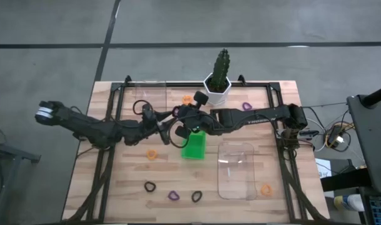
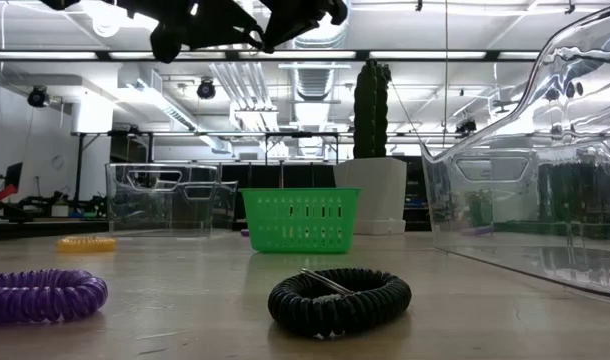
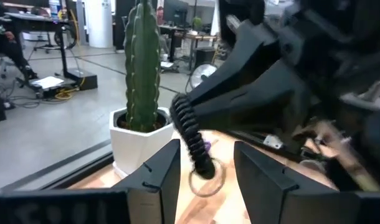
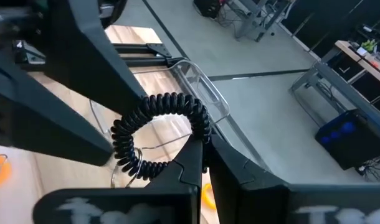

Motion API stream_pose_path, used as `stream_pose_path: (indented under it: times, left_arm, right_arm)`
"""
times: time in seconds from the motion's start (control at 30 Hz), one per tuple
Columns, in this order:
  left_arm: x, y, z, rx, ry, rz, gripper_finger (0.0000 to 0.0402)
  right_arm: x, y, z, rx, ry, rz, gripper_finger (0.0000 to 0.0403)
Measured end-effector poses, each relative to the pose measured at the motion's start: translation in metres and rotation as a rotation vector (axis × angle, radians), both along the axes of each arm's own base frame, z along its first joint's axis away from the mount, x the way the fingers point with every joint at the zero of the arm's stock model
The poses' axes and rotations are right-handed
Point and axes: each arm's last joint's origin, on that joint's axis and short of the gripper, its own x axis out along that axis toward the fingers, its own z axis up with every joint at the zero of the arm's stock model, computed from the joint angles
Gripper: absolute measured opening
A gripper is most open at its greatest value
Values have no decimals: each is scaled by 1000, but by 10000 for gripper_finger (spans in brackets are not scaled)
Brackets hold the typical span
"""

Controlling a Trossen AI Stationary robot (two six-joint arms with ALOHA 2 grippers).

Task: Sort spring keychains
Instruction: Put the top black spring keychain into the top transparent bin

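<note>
A black spring keychain (image 4: 154,107) hangs in the air over the table's middle, just above the green tray (image 1: 193,145). My right gripper (image 4: 205,158) is shut on it. My left gripper (image 3: 205,158) is open, one finger on either side of the same coil (image 3: 191,138); whether it touches the coil I cannot tell. In the high view the two grippers meet at the black loop (image 1: 177,134). Other keychains lie flat on the table: orange (image 1: 152,154), black (image 1: 150,186), purple (image 1: 173,196), black (image 1: 197,196), orange (image 1: 266,188), purple (image 1: 246,105). My right gripper pinches the black keychain between its two shut fingers at one side of the coiled loop (image 4: 200,129), coming roughly level from the table's right. The keychain is lifted clear of the table. The rest of the loop curves away from the fingers, and its metal ring (image 3: 207,180) dangles below.
A potted cactus (image 1: 220,76) stands at the far edge. One clear tray (image 1: 149,94) sits far left and another (image 1: 236,169) near right. The low view shows a purple coil (image 2: 40,295), a black coil (image 2: 337,298) and an orange coil (image 2: 85,243) on the near table.
</note>
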Motion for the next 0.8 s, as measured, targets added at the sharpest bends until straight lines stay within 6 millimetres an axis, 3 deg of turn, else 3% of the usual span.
stream_pose_path:
  times: [0.8]
  left_arm:
    - [2, 7, -5, -6, 37, 86, 142]
  right_arm:
    - [-6, 23, -3, -52, 32, -32, 13]
